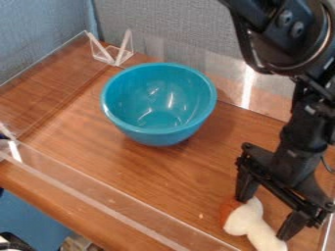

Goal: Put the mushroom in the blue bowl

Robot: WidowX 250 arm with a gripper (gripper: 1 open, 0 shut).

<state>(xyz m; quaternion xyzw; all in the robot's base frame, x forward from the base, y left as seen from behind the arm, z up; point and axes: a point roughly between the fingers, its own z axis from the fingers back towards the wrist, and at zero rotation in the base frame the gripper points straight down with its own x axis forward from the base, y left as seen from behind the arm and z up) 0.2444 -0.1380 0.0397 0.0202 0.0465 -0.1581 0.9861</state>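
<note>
Cream stem of the mushroom (253, 223) is what you see nearest, lying on its side at the front right of the wooden table (78, 108), its reddish-brown cap partly hidden behind the gripper (280, 201). Your gripper points straight down over it, black fingers (244, 180) spread wide on either side of the cap; can't tell if they touch it, nothing is pinched. Clear plastic wall (92, 191) runs along the front edge. Further back, well apart from the mushroom, the blue bowl (159, 102) sits upright at mid-table. Behind it, a small white wire stand (113, 48) at the back left corner
</note>
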